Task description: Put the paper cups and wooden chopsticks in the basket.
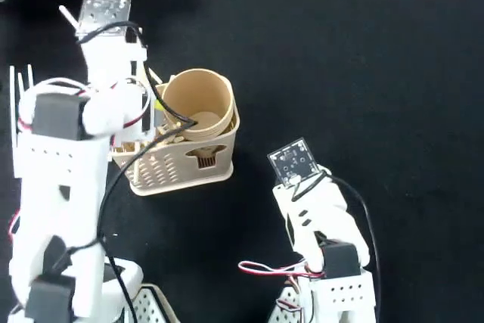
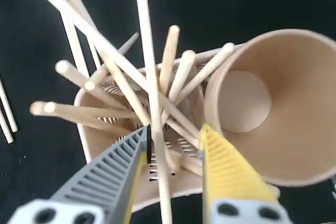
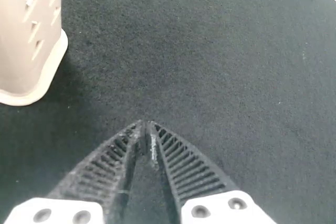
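Chopsticks (image 2: 147, 51), cup (image 2: 273, 103) apparently inside basket (image 2: 100, 142).

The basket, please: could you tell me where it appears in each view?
High view: basket left of centre, paper cup inside.
Left wrist view: basket mid-frame beyond the open left gripper, full of chopsticks.
Right wrist view: basket wall at the frame's corner, apart from the right gripper.
Shared landmark: the black table.
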Motion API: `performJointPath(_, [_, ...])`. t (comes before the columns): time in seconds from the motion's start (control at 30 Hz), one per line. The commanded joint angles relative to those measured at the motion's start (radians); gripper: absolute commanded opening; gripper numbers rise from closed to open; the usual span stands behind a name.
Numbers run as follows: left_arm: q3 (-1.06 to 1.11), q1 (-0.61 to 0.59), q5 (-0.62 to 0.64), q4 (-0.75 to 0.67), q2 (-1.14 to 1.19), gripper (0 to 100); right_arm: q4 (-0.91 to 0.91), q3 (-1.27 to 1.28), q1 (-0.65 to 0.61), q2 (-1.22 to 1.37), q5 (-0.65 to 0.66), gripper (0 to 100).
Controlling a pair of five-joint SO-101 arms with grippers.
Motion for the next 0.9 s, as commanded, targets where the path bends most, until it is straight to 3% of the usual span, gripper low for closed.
performJointPath(0.0, [-0.053, -0.018, -0.012, 0.006, 0.044, 11, 0.002, -0.004, 0.009, -0.081, 0.009, 1.2])
performJointPath(0.6, [-0.042, -0.018, -0.058, 0.011, 0.068, 8, 0.002, -0.004, 0.009, -0.081, 0.009, 1.2])
performJointPath(0.7, [-0.031, -0.018, -0.058, 0.009, 0.069, 3, 0.002, -0.004, 0.009, -0.081, 0.009, 1.2])
performJointPath(0.87, [-0.016, -0.018, -0.052, 0.009, 0.068, 6, 0.002, -0.004, 0.009, -0.081, 0.009, 1.2])
